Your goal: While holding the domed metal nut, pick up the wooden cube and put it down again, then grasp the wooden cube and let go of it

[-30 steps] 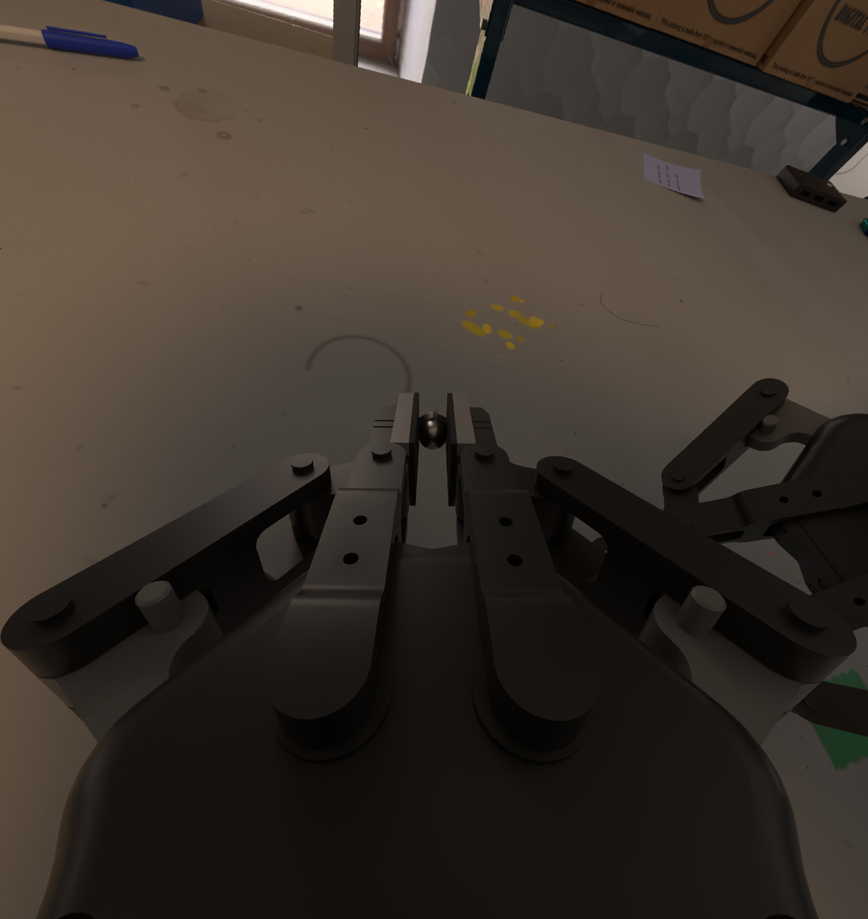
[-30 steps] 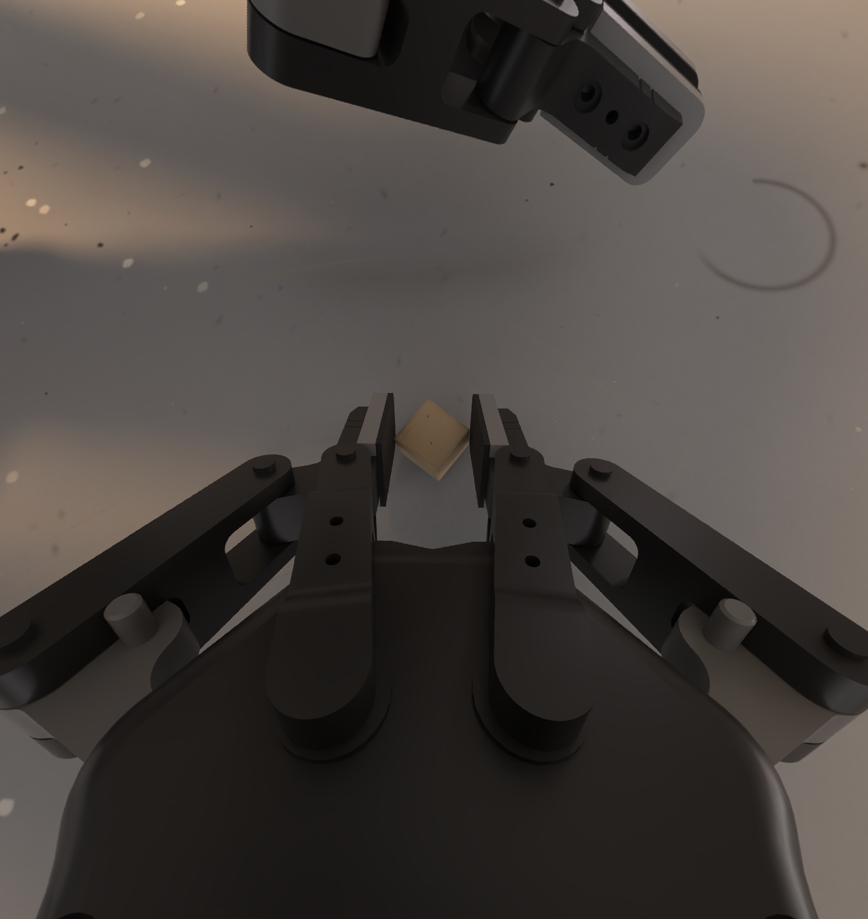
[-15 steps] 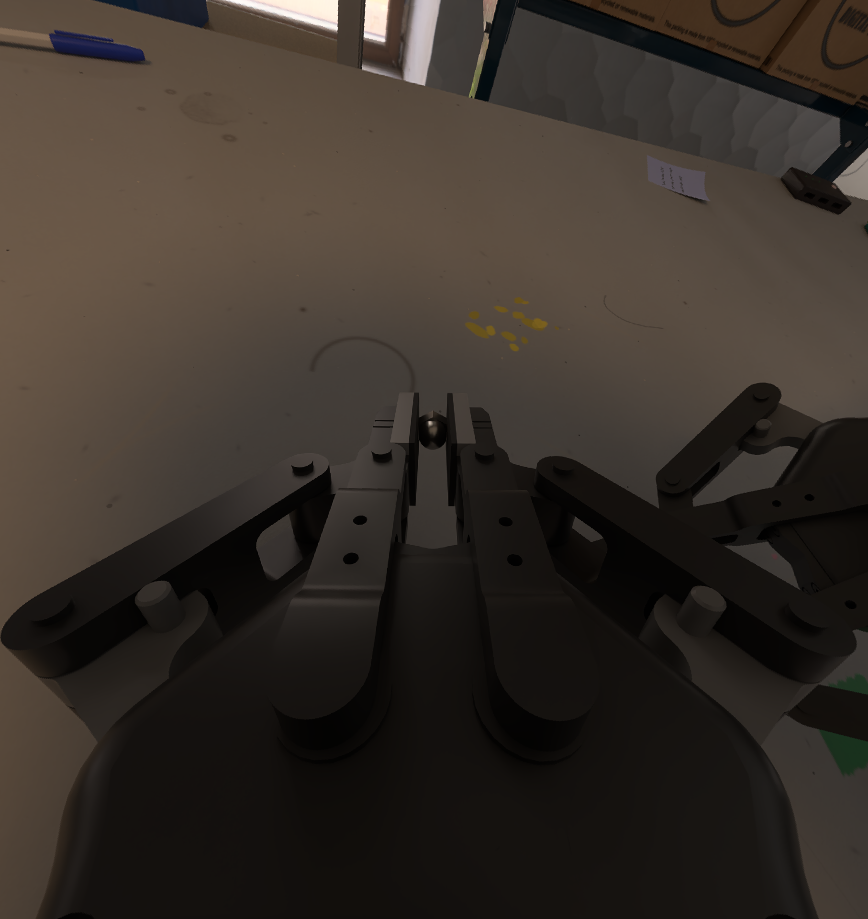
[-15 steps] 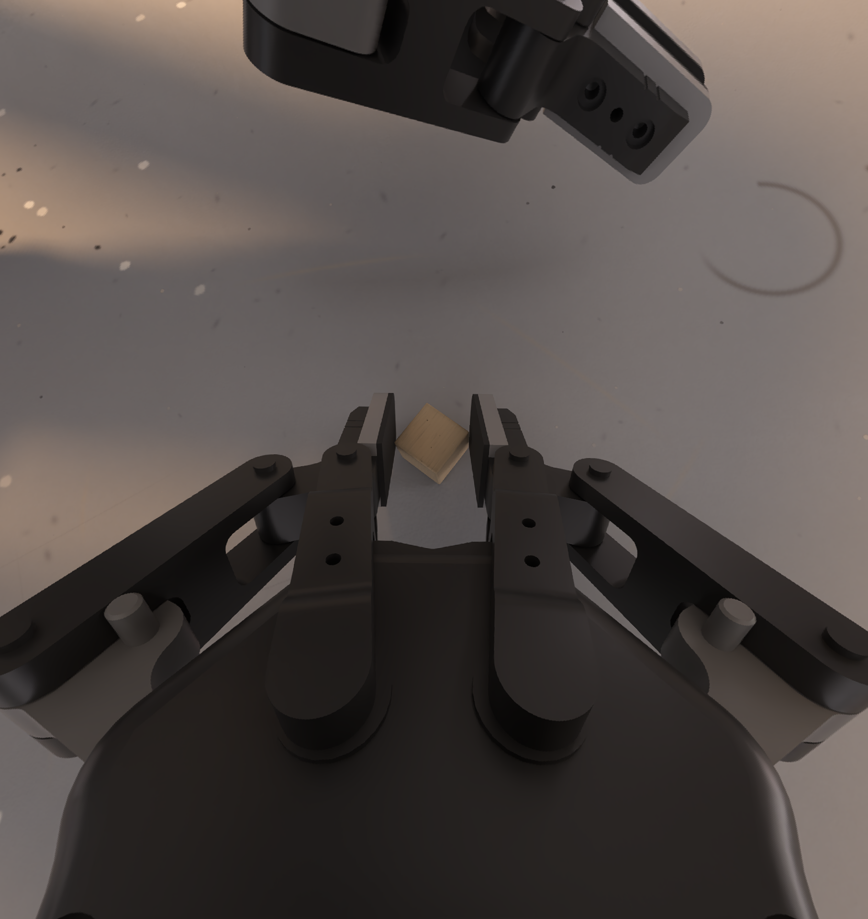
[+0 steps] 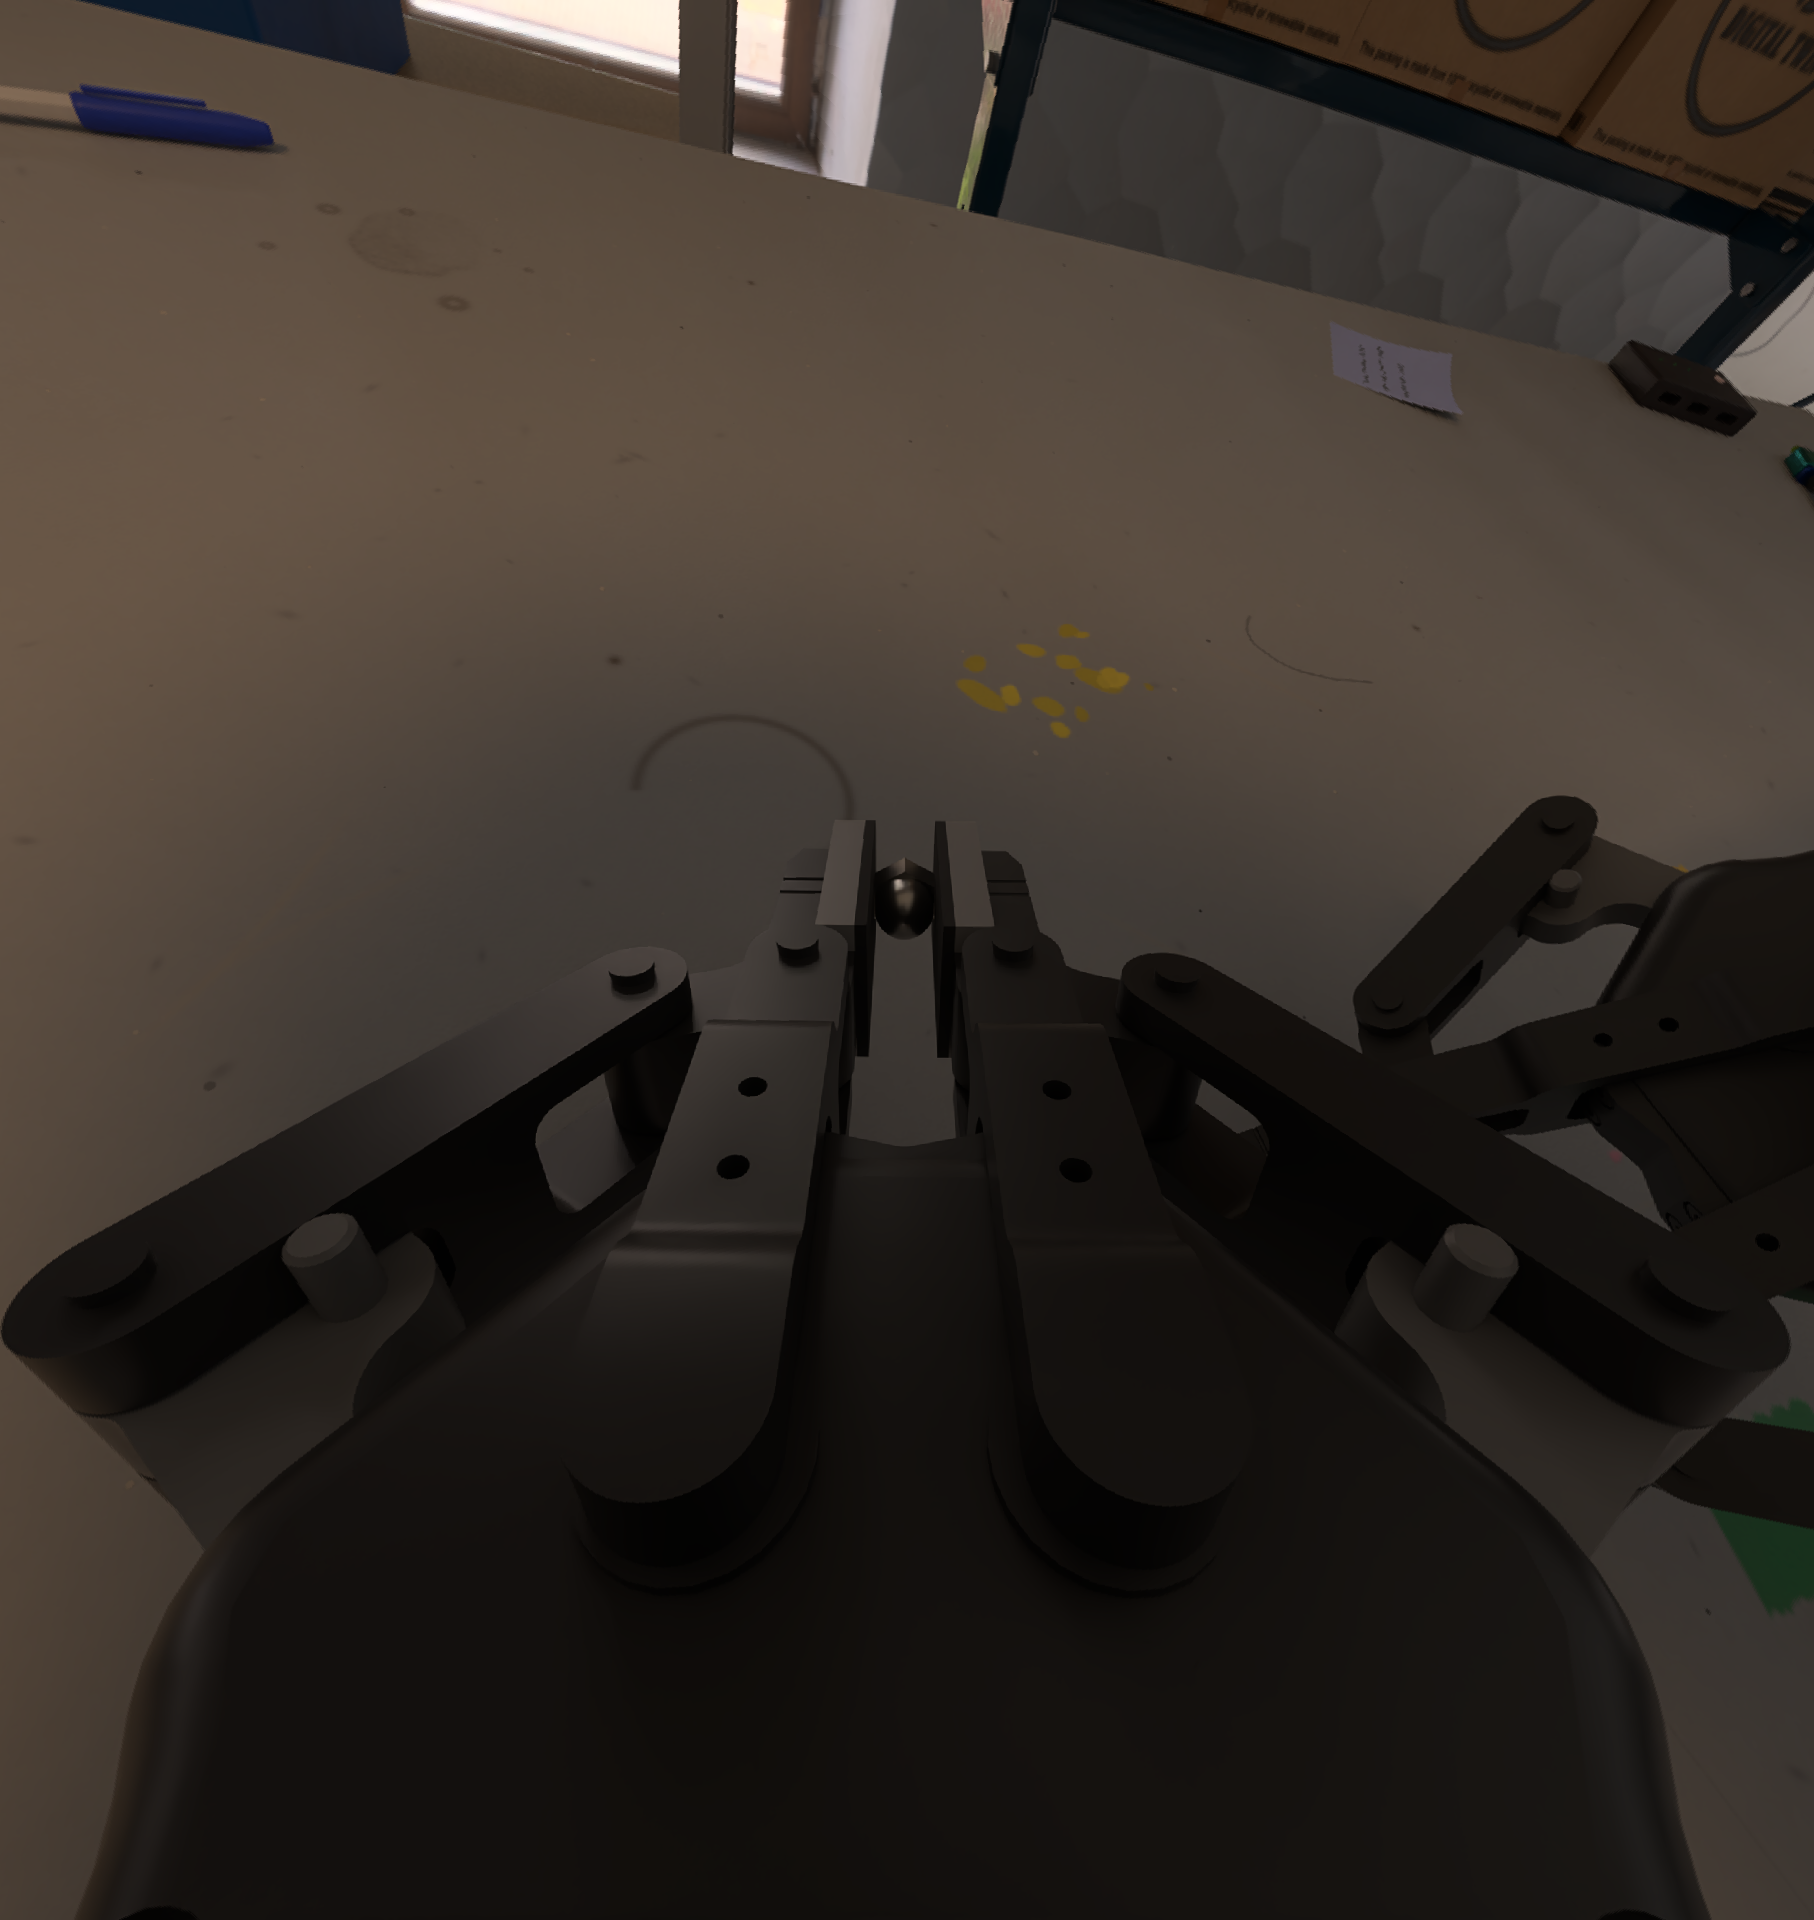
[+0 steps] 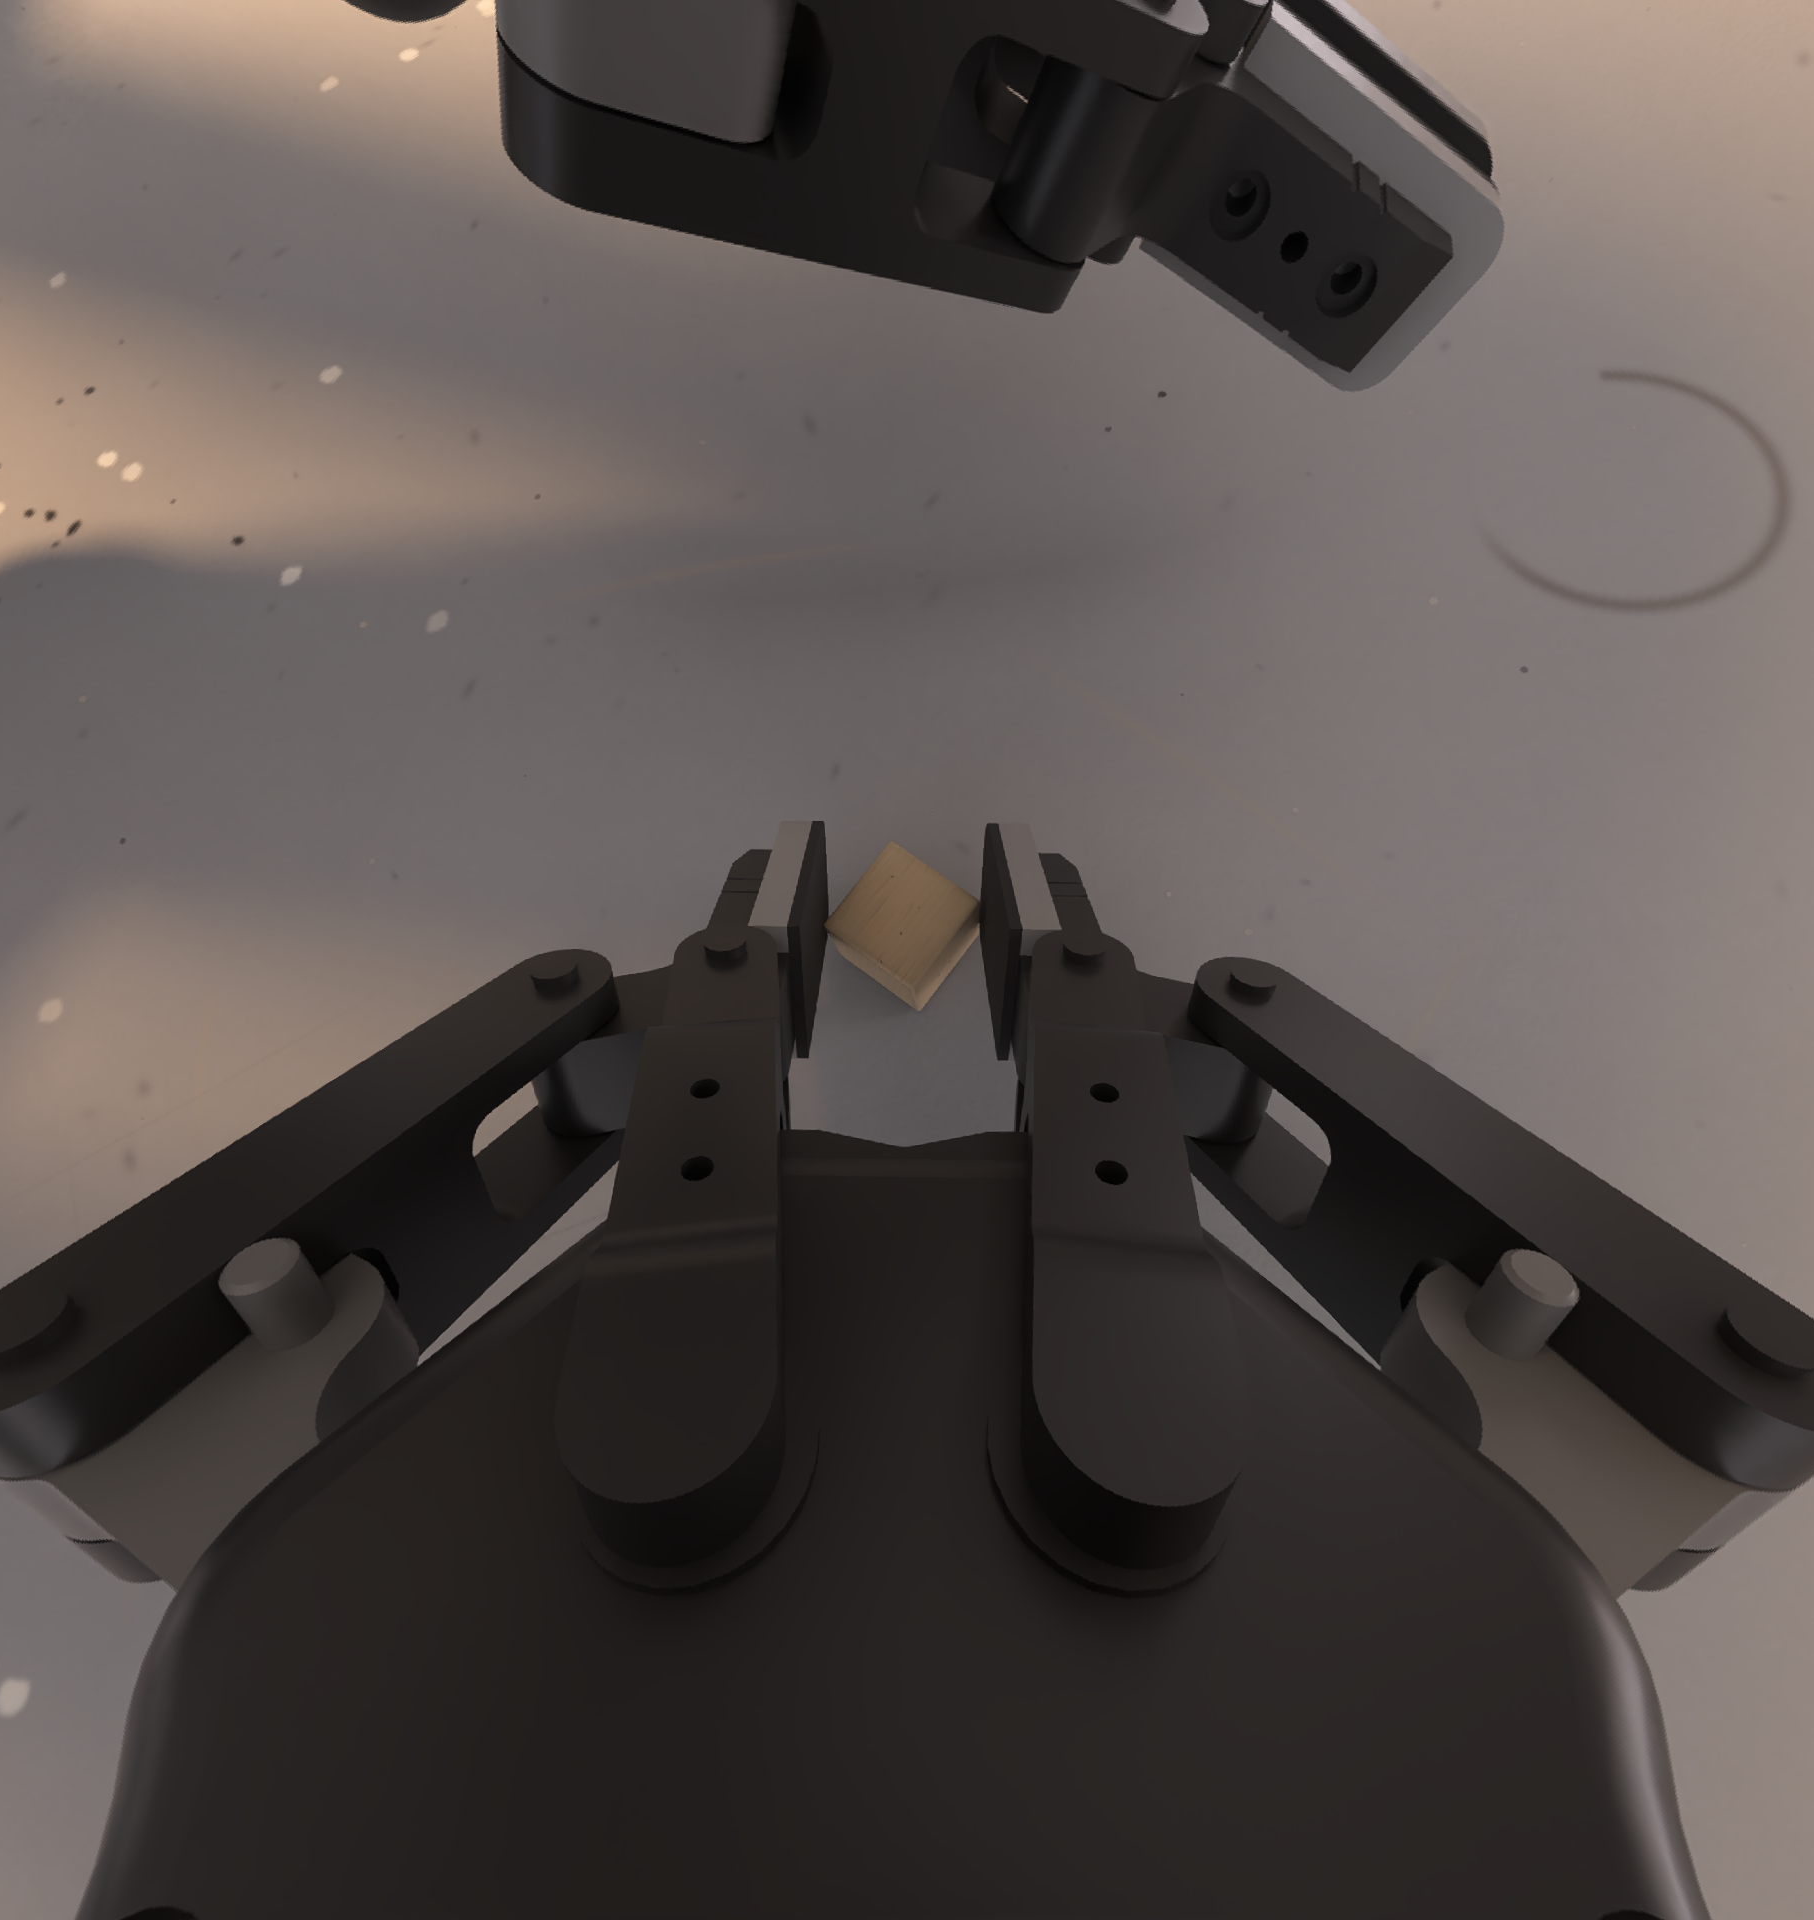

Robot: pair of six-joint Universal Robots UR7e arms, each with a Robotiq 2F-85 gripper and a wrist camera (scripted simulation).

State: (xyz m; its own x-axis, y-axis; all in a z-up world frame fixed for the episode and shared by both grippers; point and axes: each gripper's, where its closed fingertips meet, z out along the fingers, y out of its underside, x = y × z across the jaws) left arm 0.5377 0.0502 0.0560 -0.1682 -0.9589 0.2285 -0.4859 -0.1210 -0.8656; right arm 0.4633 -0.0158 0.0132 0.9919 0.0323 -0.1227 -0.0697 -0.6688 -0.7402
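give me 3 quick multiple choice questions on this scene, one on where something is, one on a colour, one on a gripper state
1. Where is the cube?
A. between the right gripper's fingers
B. in the left gripper
C. beside the pen

2. What colour are the paint spots on the table?
A. red
B. yellow
C. white

3. What is the left gripper doing?
A. wide open, empty
B. shut on the cube
C. shut on the nut

Answers:
1. A: the right wrist view shows the cube, turned cornerwise, between the two pads.
2. B: a cluster of yellow spots lies beyond the left gripper.
3. C: the small dark domed nut sits clamped between its pads.
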